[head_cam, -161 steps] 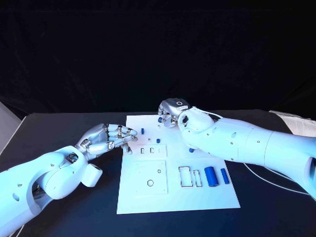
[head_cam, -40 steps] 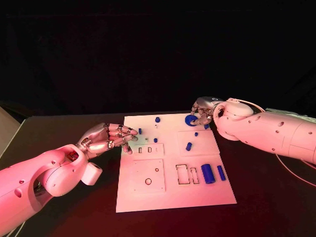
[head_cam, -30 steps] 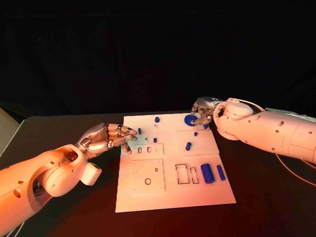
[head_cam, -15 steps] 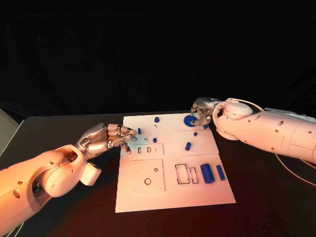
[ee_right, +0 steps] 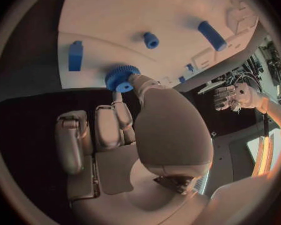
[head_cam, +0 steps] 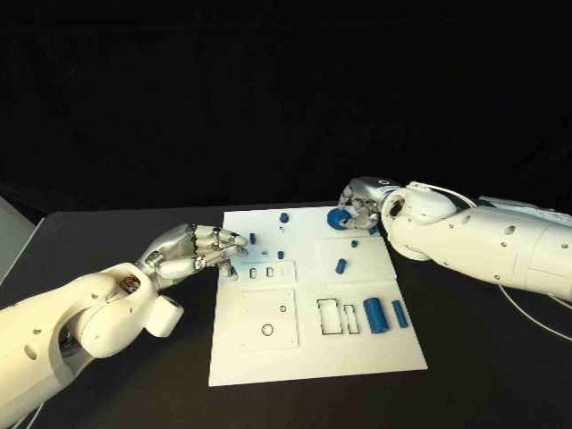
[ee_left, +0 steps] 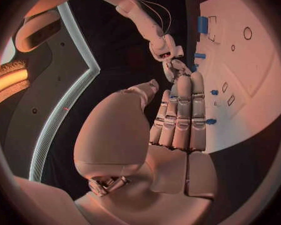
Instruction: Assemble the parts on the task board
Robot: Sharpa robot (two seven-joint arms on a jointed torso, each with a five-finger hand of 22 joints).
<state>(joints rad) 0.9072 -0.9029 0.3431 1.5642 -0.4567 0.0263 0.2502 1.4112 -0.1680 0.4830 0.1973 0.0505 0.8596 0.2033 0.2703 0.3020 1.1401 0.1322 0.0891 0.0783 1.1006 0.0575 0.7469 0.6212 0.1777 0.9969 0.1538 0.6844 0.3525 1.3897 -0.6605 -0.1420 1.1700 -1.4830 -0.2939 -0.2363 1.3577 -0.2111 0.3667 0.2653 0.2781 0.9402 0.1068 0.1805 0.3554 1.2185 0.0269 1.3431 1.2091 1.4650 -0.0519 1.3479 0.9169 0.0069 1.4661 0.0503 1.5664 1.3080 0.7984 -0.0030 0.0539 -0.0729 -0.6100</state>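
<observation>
**Right hand on the blue gear at the board's far edge**

We see the task board [head_cam: 315, 304] lying in the middle of the black table [head_cam: 105, 357]. Our right hand [head_cam: 359, 202] sits at the board's far right corner, its fingertips closed on a blue gear [head_cam: 339, 217] that rests on the board there; the right wrist view shows a finger touching the gear's [ee_right: 121, 78] toothed rim. Our left hand [head_cam: 196, 251] hovers over the board's left edge with fingers curled together, and we cannot tell whether it holds anything. Small blue parts are scattered on the far half of the board: a peg [head_cam: 285, 215] near the far edge, another [head_cam: 343, 264] toward the middle. Two blue cylinders [head_cam: 375, 315] lie side by side near the board's right edge, just beside two rectangular cut-outs [head_cam: 332, 316].
</observation>
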